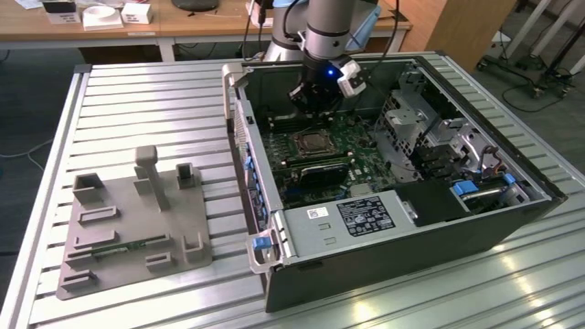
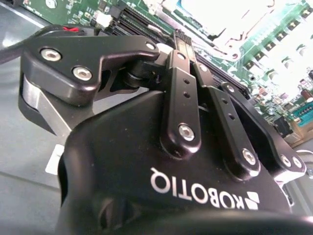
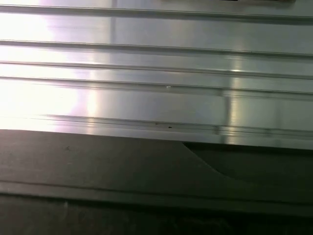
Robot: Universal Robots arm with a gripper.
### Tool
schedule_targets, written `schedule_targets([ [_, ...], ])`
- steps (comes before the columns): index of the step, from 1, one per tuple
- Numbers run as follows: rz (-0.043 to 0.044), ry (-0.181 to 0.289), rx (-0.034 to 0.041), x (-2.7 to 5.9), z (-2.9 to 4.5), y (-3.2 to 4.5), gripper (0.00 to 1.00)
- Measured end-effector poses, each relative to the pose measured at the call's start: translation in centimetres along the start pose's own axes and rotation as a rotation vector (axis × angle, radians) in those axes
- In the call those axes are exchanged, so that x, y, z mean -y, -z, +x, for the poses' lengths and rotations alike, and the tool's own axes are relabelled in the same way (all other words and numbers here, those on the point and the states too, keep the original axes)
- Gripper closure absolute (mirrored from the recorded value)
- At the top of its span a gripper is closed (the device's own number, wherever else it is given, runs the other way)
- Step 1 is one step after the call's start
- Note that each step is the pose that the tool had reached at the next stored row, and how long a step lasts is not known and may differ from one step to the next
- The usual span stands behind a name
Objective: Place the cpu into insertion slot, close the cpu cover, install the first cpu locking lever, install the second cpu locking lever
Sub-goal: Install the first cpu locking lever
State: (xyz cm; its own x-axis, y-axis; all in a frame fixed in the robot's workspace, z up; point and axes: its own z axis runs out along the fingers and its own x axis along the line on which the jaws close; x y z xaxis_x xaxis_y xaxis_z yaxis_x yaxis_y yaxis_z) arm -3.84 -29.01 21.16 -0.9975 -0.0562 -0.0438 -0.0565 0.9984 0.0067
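Note:
An open computer case (image 1: 402, 247) lies on the slatted metal table (image 1: 137, 103). On its green motherboard (image 1: 361, 157) the socket shows a pale metal frame, the cpu cover (image 1: 298, 145), around a darker grey square, apparently the cpu (image 1: 314, 142). The locking levers are too small to make out. My gripper (image 1: 316, 108) hangs inside the case, just beyond the socket's far edge. In the second wrist view its black fingers (image 2: 178, 54) come together at the gripper (image 2: 178, 35), shut, with nothing seen between them. The socket (image 2: 230, 17) glares white beyond.
A grey box with a white label (image 1: 343, 218) fills the case's near end. A drive cage (image 1: 412, 116) stands on the exterior view's right. A grey fixture plate (image 1: 137, 226) lies left of the case. The first wrist view shows table slats (image 3: 156, 73) and a dark case edge (image 3: 98, 166).

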Motion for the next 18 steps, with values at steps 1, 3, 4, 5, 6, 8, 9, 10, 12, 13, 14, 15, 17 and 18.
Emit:
schedule_targets([
  [1,0.0,0.0,0.0004,0.0,-0.08,-0.05,0.9],
  [3,0.0001,0.0,0.0013,0.01,-0.21,-0.13,0.9],
  [4,0.0001,0.0,0.0018,0.01,-0.27,-0.18,0.9],
  [5,0.0001,0.0,0.0023,0.02,-0.33,-0.21,0.9],
  [6,0.0002,0.0,0.0028,0.02,-0.4,-0.25,0.9],
  [8,0.0006,0.0,0.0037,0.02,-0.52,-0.3,0.9],
  [9,0.0008,0.0,0.0041,0.01,-0.56,-0.32,0.9],
  [10,0.0011,0.0,0.0042,-0.01,-0.57,-0.32,0.9],
  [12,0.0007,0.0,0.0048,-0.08,-0.62,-0.35,0.9],
  [13,0.0006,0.0,0.005,-0.1,-0.64,-0.37,0.9],
  [14,0.0005,0.0,0.0052,-0.13,-0.65,-0.39,0.9],
  [15,0.0003,0.0,0.0052,-0.15,-0.66,-0.4,0.9],
  [17,0.0006,0.0,0.0051,-0.15,-0.67,-0.43,0.9],
  [18,0.0006,0.0,0.0051,-0.15,-0.68,-0.44,0.9],
])
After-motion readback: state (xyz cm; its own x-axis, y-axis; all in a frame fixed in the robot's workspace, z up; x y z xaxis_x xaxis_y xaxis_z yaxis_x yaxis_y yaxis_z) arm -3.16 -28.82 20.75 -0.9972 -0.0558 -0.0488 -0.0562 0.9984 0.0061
